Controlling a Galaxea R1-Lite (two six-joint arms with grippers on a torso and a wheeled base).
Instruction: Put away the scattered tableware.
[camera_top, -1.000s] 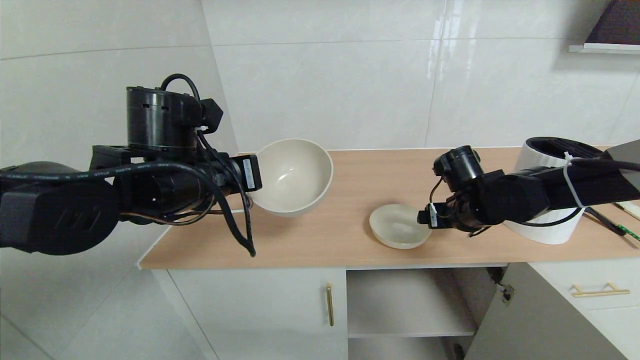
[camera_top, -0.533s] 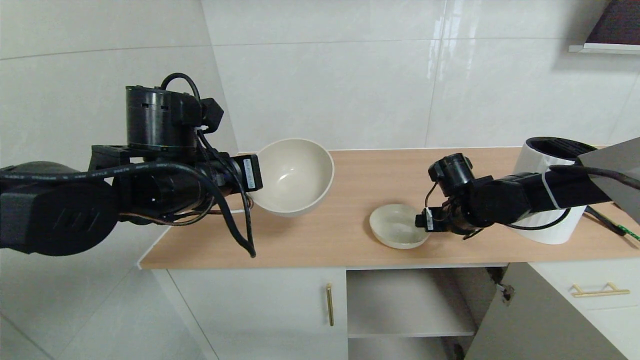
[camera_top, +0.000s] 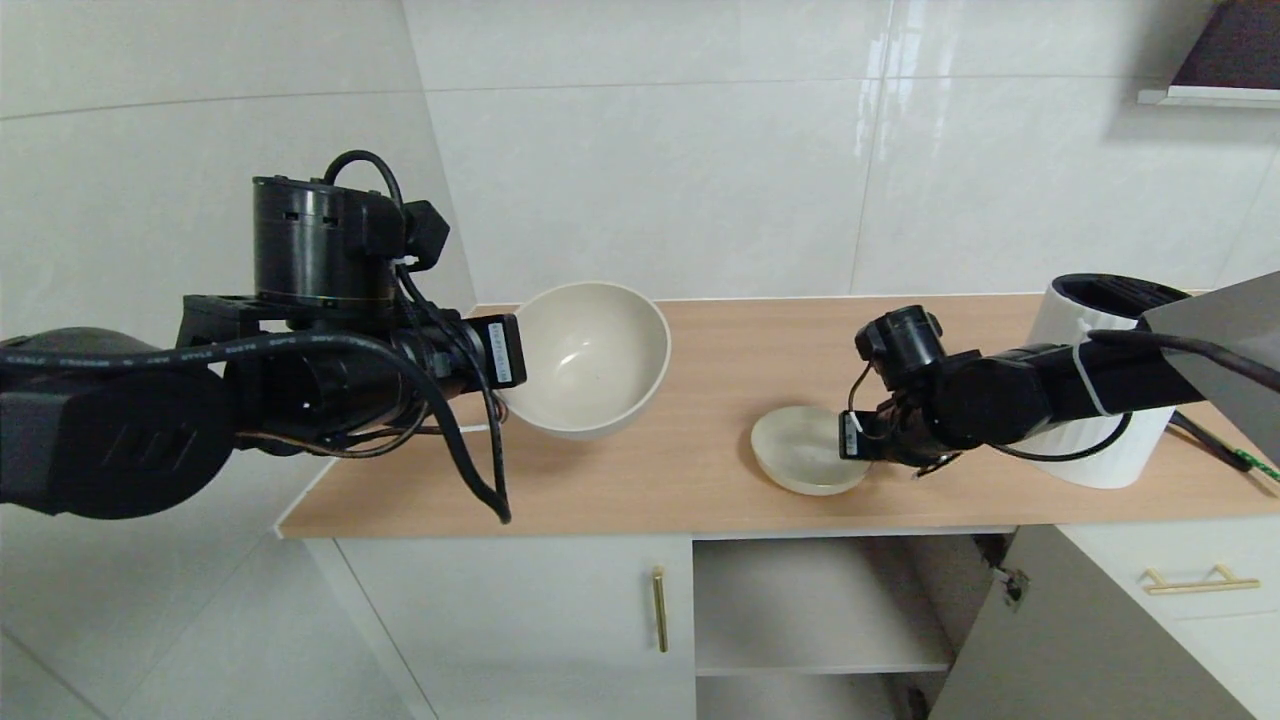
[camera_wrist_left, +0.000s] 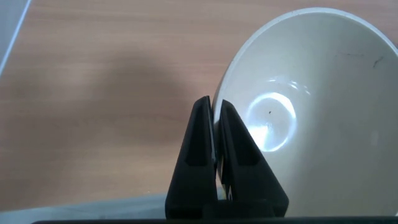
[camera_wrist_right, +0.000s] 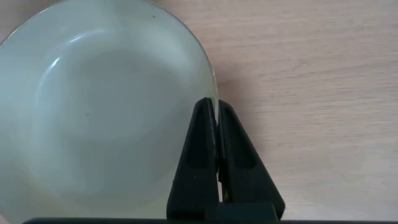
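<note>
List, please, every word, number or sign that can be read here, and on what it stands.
White label on the left gripper: print too small to read.
White tag on the right gripper: too small to read.
The bowl and the dish bear no text.

Wooden countertop over white cabinets with gold handles; open shelf below; tiled wall behind.

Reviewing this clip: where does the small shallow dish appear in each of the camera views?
Head view: small dish right of centre, near the front of the countertop, rim pinched by the right gripper.
Right wrist view: small dish beside the gripper, rim between its tips.
Left wrist view: the large bowl instead.
Shared landmark: the wooden countertop.
</note>
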